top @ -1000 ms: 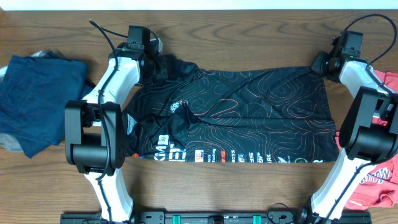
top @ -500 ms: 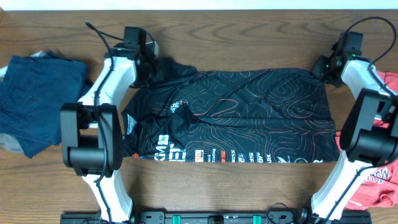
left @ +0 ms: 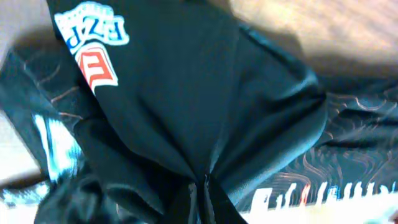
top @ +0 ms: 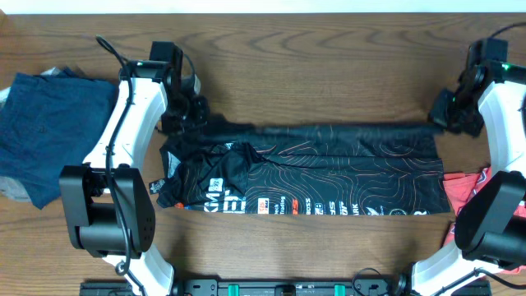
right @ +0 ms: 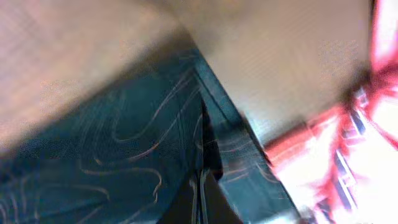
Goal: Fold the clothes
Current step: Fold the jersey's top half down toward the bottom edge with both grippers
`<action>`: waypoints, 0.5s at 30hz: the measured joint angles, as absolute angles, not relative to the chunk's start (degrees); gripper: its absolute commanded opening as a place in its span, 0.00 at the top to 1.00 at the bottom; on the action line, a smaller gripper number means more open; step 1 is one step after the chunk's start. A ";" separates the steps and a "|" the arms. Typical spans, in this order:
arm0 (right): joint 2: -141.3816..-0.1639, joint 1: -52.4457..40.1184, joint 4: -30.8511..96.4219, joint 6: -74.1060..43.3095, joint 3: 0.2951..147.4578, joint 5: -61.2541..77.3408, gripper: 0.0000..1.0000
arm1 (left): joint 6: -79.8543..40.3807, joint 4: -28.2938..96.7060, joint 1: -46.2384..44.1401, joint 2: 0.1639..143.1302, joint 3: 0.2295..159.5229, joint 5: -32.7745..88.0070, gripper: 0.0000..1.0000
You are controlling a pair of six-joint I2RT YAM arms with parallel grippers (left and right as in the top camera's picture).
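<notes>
The black shirt with orange wavy lines [top: 329, 177] lies spread across the table's middle, white lettering along its near hem. Its far edge is raised into a taut ridge running between my two grippers. My left gripper [top: 200, 123] is shut on the far left corner by the collar. My right gripper [top: 440, 121] is shut on the far right corner. In the left wrist view the gripper [left: 202, 199] pinches bunched black cloth [left: 186, 93]. In the right wrist view the gripper [right: 202, 193] pinches the patterned edge [right: 124, 137].
A navy blue garment [top: 49, 123] lies crumpled at the table's left end. A red T-shirt with white print [top: 493, 238] lies at the right end, close beside the black shirt's right side. Bare wooden table [top: 329, 49] stretches behind the shirt.
Both grippers have moved from the far edge toward the front, carrying the shirt's far edge with them. The visible shirt area has narrowed, and the back panel now stands as a ridge.
</notes>
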State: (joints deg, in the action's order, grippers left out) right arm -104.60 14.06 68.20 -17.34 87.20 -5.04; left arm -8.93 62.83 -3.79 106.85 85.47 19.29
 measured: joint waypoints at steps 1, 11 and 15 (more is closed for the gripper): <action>-104.60 14.06 70.63 -17.32 87.09 -5.93 0.99 | -8.93 64.38 -3.79 106.85 85.47 19.11 0.94; -104.60 15.62 80.51 -16.29 83.77 -11.70 0.99 | -8.93 75.22 -3.79 106.85 85.41 14.37 0.94; -104.60 17.37 80.03 -16.10 80.18 -12.88 0.99 | -8.93 78.11 -3.79 106.85 84.40 13.87 0.94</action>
State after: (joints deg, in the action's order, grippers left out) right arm -104.60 17.37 80.03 -16.10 80.18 -12.88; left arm -8.93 78.11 -3.79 106.85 84.40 13.87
